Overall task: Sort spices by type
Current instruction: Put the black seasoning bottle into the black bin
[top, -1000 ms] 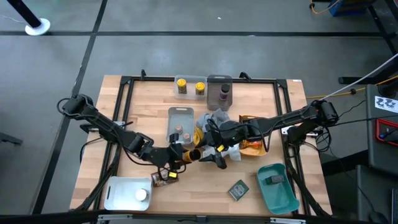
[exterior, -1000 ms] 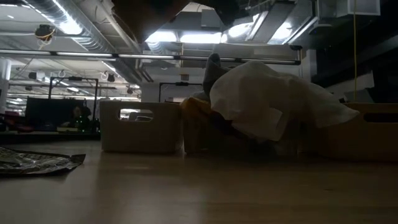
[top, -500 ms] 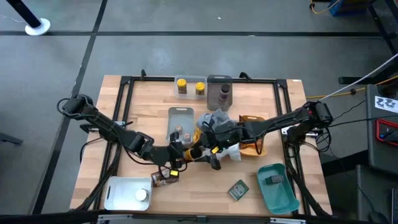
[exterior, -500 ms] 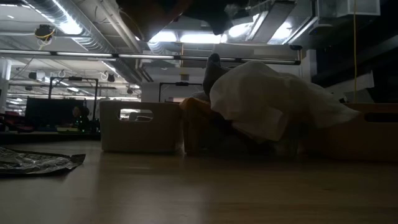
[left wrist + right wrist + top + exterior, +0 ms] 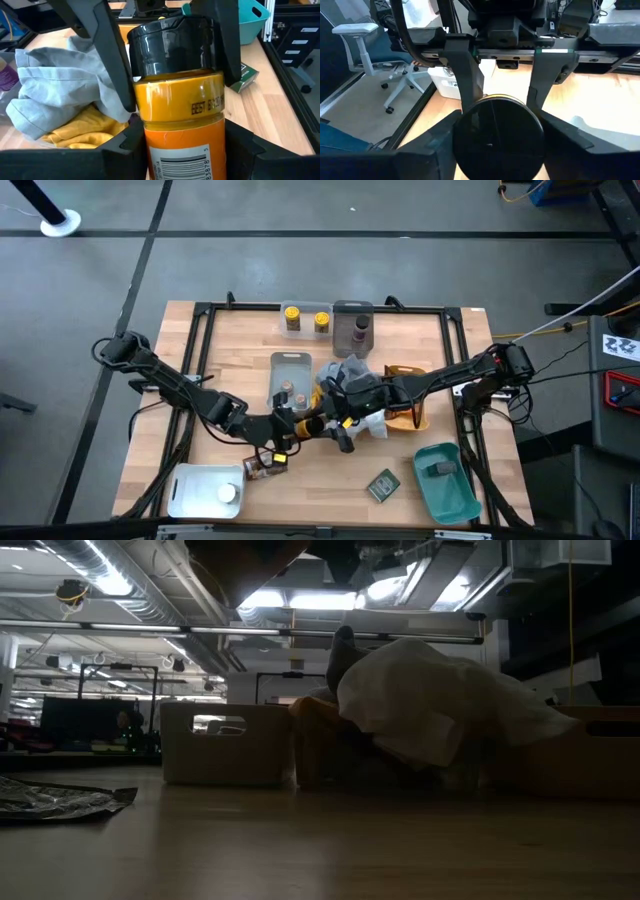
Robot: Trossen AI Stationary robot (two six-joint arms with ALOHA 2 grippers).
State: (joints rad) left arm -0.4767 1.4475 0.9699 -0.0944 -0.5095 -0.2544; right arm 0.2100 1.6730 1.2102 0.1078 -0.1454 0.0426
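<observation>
An orange bottle with a glossy black cap and a printed date is seen just past the table's centre, toward 6 o'clock. It is grasped by the left claw at the body and by the right claw at the cap. At 12 o'clock from it, grey and yellow cloths are heaped, crowding a clear tray.

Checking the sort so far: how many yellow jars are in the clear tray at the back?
2: both yellow jars stand side by side in the clear tray at the table's far edge, one to the left, one to the right. Others may be hidden under the cloths.
</observation>
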